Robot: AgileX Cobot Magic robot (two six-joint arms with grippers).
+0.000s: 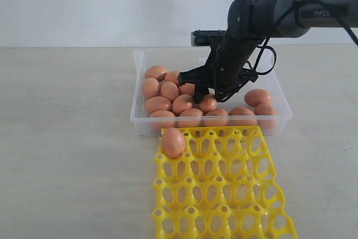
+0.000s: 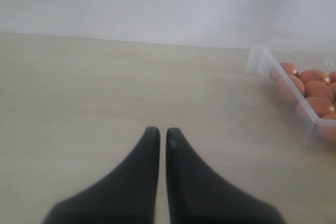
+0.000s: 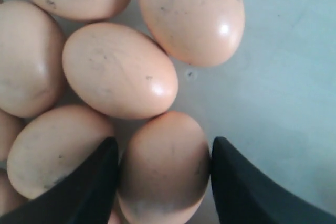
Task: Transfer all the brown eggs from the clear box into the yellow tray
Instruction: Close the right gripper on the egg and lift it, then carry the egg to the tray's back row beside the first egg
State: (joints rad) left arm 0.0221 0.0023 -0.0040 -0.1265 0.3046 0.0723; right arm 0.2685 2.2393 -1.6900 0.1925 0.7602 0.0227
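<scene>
1. Right wrist view: right gripper (image 3: 164, 142) is clamped on one egg. Its two dark fingers (image 3: 89, 182) stand partly apart, one pressed to each long side of the gripped egg (image 3: 165, 171).
2. The gripped egg lies lengthwise between the jaws. One flank touches a neighbour, the other faces bare box floor.
3. More brown eggs (image 3: 119, 69) are packed close around it, pale tan with faint dark specks. One touches the gripped egg's far end.
4. Exterior view: right arm (image 1: 279, 9) reaches in from the right and angles down into the clear box (image 1: 136, 90). The right gripper (image 1: 204, 96) is low among the eggs near the box's middle. Whether the gripped egg (image 1: 208, 103) is off the floor, cannot tell.
5. Brown eggs (image 1: 158, 104) in the box, a dozen or so, crowd its left half and line the near wall. Two sit apart at the right end.
6. Yellow tray (image 1: 158, 167) lies on the table (image 1: 67, 138) just in front of the box, its far edge against the box's near wall.
7. A lone egg (image 1: 173, 142) sits in the tray's far-left corner cup, tilted. The other visible cups hold nothing.
8. Left wrist view: left gripper (image 2: 163, 132) is closed, with only a thin slit between the fingers, and grasps nothing. It hangs over bare table, well apart from the clear box (image 2: 262, 59) and the eggs (image 2: 315, 77) seen through its wall.
</scene>
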